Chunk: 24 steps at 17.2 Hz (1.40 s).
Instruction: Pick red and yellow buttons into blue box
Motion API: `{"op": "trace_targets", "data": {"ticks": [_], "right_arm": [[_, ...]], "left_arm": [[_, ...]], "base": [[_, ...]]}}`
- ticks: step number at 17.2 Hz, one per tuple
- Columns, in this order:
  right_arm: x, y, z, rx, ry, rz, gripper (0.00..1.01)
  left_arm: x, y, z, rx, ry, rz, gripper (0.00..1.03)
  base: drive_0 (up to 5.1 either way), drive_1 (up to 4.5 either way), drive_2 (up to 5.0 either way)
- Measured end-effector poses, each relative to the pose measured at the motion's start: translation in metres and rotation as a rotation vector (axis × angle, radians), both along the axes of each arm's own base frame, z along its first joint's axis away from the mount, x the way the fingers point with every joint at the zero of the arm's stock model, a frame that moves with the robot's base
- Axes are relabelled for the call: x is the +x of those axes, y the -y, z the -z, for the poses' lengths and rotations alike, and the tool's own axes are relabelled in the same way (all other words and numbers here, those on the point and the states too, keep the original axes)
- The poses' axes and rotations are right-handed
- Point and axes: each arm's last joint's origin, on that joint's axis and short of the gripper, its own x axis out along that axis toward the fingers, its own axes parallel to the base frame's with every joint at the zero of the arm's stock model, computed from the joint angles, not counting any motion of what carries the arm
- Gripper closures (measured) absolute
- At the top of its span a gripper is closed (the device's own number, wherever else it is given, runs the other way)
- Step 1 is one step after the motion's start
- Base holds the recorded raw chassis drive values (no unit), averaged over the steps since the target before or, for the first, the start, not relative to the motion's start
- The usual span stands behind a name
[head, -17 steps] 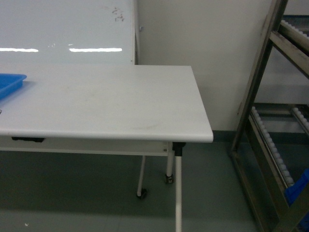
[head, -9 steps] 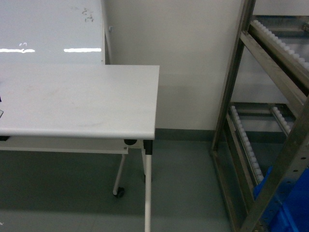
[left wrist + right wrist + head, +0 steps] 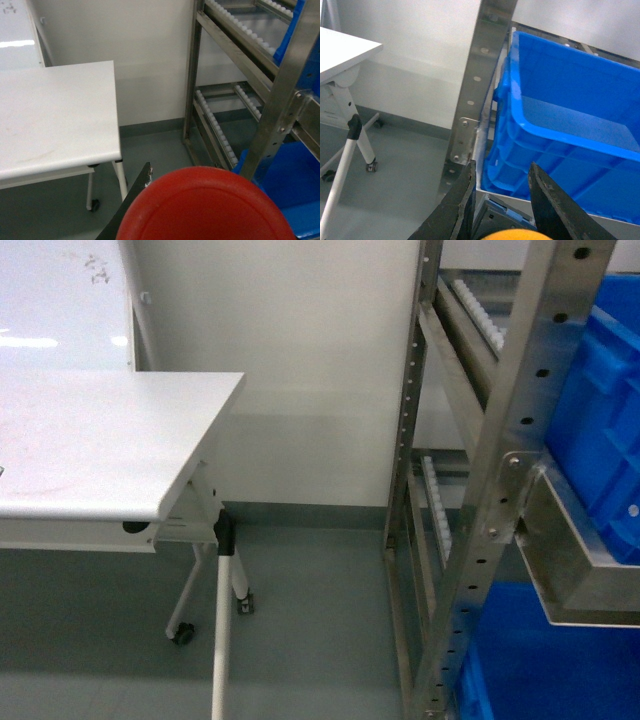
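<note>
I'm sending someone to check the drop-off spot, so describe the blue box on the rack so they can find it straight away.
Right of the white folding table stands a bare metal rack with perforated uprights. On its shelf sits the deep blue plastic crate, open-topped with a thick rounded rim and ribbed walls; it is the upper one, above more blue plastic lower in the rack.

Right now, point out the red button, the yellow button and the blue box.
red button (image 3: 205, 207), left wrist view, top of cap.
yellow button (image 3: 512, 235), right wrist view, cap edge at the bottom.
blue box (image 3: 560, 135), right wrist view, near rim.
</note>
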Motion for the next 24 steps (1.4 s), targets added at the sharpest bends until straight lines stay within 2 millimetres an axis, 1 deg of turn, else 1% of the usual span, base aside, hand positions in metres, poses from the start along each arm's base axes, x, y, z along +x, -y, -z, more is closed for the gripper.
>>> {"op": "trace_targets", "data": {"ticks": [24], "right_arm": [[0.0, 0.0, 0.0003, -0.001, -0.003, 0.0, 0.72]], "left_arm": [[-0.0001, 0.0, 0.0002, 0.001, -0.003, 0.001, 0.78]], "base": [[5.1, -2.38, -2.4]]}}
